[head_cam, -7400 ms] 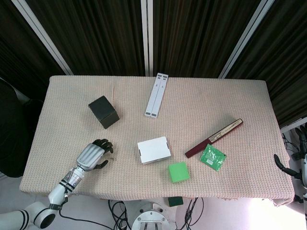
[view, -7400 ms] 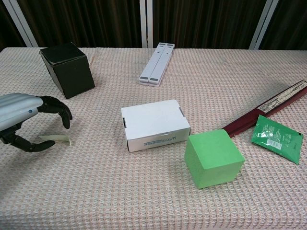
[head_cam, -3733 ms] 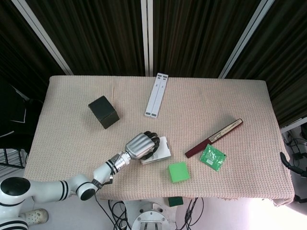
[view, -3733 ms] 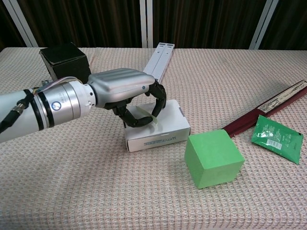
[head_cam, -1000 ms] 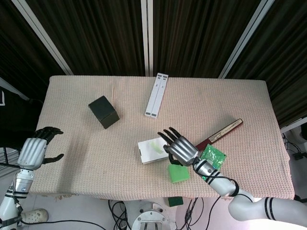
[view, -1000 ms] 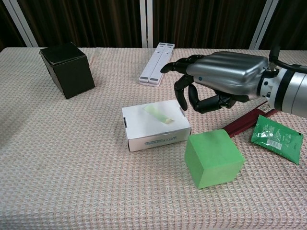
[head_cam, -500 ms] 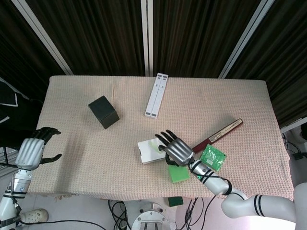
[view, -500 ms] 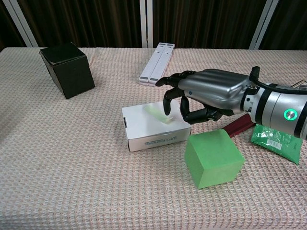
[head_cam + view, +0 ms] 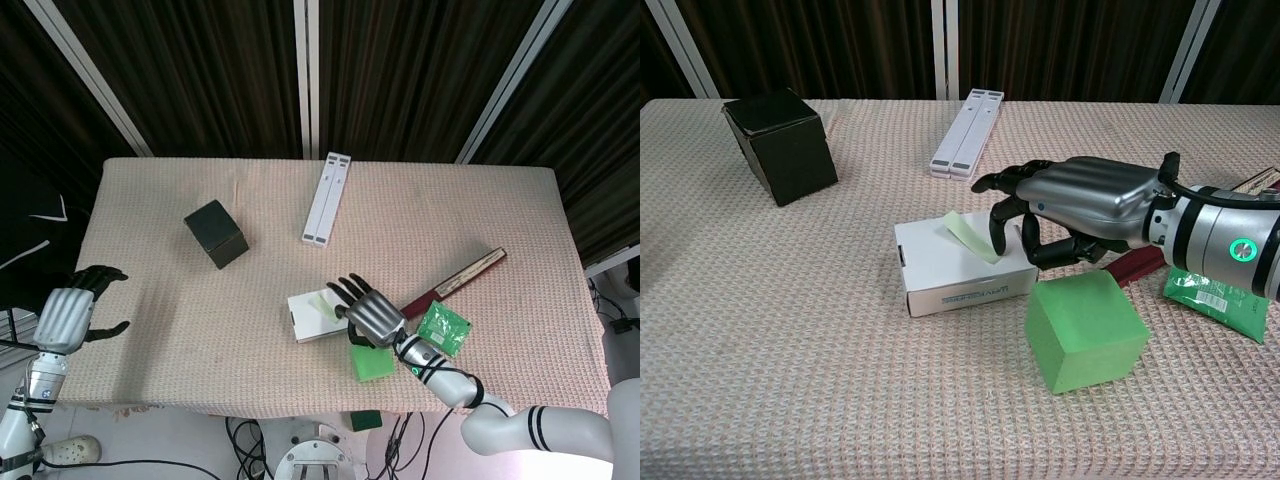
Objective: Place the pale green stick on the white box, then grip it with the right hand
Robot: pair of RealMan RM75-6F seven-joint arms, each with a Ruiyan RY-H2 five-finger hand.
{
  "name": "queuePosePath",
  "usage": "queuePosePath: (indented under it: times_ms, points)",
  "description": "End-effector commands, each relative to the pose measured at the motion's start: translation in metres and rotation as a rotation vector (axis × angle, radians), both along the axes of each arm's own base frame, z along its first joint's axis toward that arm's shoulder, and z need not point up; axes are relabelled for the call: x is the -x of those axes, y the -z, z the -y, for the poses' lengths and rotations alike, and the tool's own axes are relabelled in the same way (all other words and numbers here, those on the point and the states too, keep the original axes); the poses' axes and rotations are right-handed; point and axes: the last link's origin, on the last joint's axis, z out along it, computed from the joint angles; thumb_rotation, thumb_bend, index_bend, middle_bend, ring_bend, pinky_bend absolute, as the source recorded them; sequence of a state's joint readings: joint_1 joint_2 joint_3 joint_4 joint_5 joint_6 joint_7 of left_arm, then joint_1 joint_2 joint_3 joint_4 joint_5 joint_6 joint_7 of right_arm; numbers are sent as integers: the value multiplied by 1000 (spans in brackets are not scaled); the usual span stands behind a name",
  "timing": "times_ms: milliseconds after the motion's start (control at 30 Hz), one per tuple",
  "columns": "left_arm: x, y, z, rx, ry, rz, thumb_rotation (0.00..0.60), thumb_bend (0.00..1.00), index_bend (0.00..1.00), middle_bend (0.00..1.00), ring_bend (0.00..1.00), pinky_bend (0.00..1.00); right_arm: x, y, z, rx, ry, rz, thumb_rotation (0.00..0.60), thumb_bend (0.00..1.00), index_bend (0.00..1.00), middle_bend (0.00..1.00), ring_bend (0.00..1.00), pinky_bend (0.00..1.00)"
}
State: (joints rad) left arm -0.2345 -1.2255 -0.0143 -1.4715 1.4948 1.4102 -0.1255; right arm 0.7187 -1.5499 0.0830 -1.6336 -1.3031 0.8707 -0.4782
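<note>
Right hand [image 9: 1080, 212] has dropped lower over the white box [image 9: 962, 262] since a moment ago; its fingertips [image 9: 997, 243] now touch the pale green stick [image 9: 971, 236], whose far end has tipped up off the box top. Fingers curled down onto the stick's near end, thumb beside it; can't tell if it's actually pinched yet. Stick sits on the box, tilted, near the right edge.

Green cube [image 9: 1084, 329] sits just beside the box's front-right corner, directly under the wrist, so it's tight there. Dark red case [image 9: 447, 288] and green packet [image 9: 1220, 289] lie behind the forearm. Black box [image 9: 781, 144] and white slat [image 9: 966, 132] well apart. Left hand [image 9: 68, 316] off the tabletop edge, fingers spread, empty.
</note>
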Motion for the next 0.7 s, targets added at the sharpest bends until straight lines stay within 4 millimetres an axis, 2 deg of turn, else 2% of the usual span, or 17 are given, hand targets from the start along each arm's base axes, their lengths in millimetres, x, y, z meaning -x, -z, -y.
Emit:
queuePosePath:
  times_ms: [33, 467, 700]
  points:
    - [-1, 1, -1, 2, 3, -1, 600, 25, 302, 251, 177, 241, 1, 1, 0, -3, 5, -3, 258, 1000, 408, 0, 0, 0]
    - [0, -1, -1, -5, -4, 3, 600, 25, 301, 251, 177, 241, -8, -8, -2, 10, -23, 52, 255, 1000, 408, 0, 0, 0]
    - [2, 1, -1, 7, -5, 2, 600, 24, 302, 251, 178, 241, -3, 0, -6, -11, -21, 17, 258, 1000, 410, 0, 0, 0]
